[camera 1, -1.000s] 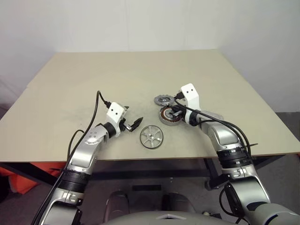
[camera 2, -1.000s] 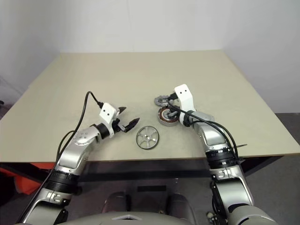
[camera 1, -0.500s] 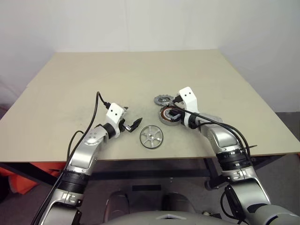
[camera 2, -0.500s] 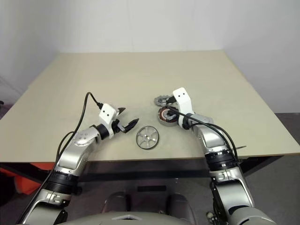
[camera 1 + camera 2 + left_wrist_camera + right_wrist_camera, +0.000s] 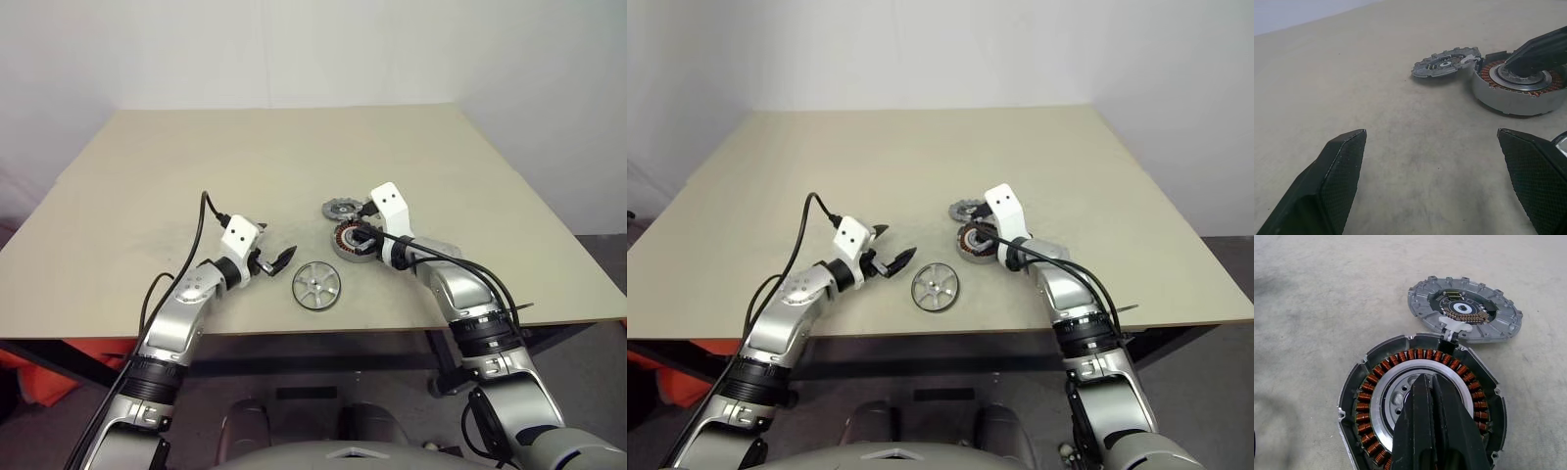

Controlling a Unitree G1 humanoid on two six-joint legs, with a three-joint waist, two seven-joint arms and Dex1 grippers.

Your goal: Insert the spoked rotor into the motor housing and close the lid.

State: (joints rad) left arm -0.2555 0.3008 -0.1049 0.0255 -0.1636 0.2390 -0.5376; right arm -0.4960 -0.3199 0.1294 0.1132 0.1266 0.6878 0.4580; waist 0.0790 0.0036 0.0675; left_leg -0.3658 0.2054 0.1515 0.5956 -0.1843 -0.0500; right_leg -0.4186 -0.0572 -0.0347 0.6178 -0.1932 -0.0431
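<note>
Beige table point(image 5: 147, 176). Motor housing point(image 5: 1422, 396) sits on it right of centre, copper windings up, open. Lid point(image 5: 1464, 308) lies flat just behind it, inside face up (joined to the housing rim by a small white tab, looks like a hinge). Right gripper point(image 5: 1432, 396) has fingers clenched together, tips down in the housing's silver centre, grasping nothing. Spoked rotor point(image 5: 317, 286) lies flat near the front edge, apart from the housing, to its left. Left gripper point(image 5: 275, 257) hovers just left of the rotor, fingers point(image 5: 1337, 171) spread wide, released, nothing between them.
</note>
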